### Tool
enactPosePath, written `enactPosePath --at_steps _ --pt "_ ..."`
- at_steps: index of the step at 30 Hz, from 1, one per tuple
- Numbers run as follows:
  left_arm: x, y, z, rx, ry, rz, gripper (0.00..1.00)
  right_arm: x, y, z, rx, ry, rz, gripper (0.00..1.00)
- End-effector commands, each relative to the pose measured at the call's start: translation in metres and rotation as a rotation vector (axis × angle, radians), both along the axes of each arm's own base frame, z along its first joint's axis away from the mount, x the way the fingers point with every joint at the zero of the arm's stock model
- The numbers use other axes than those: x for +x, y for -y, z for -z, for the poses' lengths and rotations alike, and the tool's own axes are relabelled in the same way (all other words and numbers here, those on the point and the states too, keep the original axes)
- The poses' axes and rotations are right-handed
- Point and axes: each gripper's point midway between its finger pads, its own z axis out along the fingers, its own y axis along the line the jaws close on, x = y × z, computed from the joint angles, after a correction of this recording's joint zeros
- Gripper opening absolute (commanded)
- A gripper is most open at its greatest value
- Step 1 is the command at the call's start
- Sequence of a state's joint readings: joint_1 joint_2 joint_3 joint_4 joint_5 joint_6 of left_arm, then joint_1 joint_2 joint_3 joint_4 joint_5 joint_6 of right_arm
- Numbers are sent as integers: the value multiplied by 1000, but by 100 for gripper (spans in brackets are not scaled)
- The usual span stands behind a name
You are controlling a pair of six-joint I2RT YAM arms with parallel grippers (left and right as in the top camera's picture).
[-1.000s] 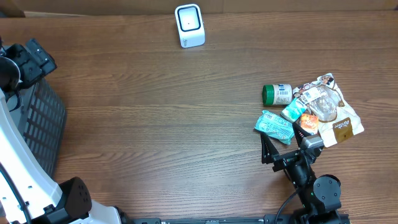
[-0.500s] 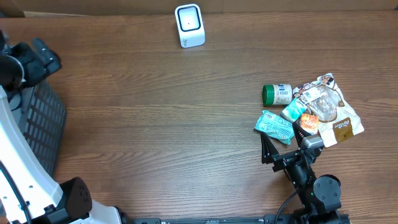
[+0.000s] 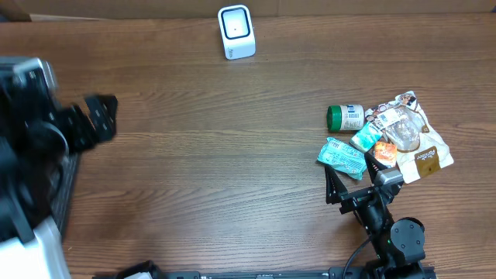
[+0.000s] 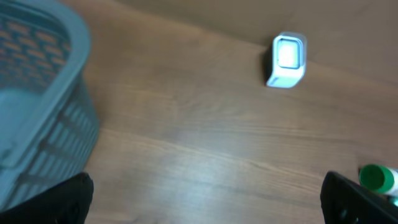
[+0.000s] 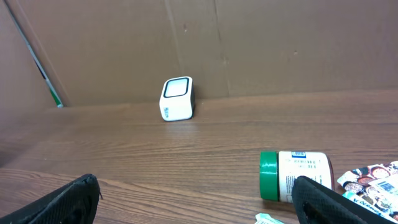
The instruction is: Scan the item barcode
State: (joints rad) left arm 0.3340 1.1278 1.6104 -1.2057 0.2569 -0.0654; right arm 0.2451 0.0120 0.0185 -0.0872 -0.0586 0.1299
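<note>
Nothing had been grasped: the left jaws and right jaws were spread wide, empty. The green-capped white plastic bottle (image 3: 345,118) and crinkled foil packets (image 3: 403,136) lay heaped on the brown wooden worktop (image 3: 232,155) at mid-right, well apart from the white box-shaped scanner (image 3: 236,32) at top centre. Picking, carrying and scanning were judged outstanding.

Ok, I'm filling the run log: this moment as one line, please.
left gripper: open, empty | right gripper: open, empty, beside item pile | scanner: upright at far edge | green-capped bottle: lying, untouched
</note>
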Motion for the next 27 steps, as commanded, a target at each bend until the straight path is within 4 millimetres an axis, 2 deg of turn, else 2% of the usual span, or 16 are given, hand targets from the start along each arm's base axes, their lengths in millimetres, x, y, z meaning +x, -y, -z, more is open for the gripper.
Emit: enactPosePath --at_steps 1,3,11,17,23,27 --pt "-14 25 34 -22 66 115 100 0 0 1 -3 6 6 100" --pt "-19 32 61 -15 141 142 100 0 0 1 -3 6 6 100" --pt "-34 47 124 -31 284 167 100 0 0 1 -3 6 6 100" --pt "-37 57 145 -49 367 209 100 0 0 1 -3 6 6 100" --pt "-38 72 156 -55 462 300 100 0 0 1 -3 6 6 100" --pt "-38 72 162 -34 484 308 100 0 0 1 -3 6 6 100"
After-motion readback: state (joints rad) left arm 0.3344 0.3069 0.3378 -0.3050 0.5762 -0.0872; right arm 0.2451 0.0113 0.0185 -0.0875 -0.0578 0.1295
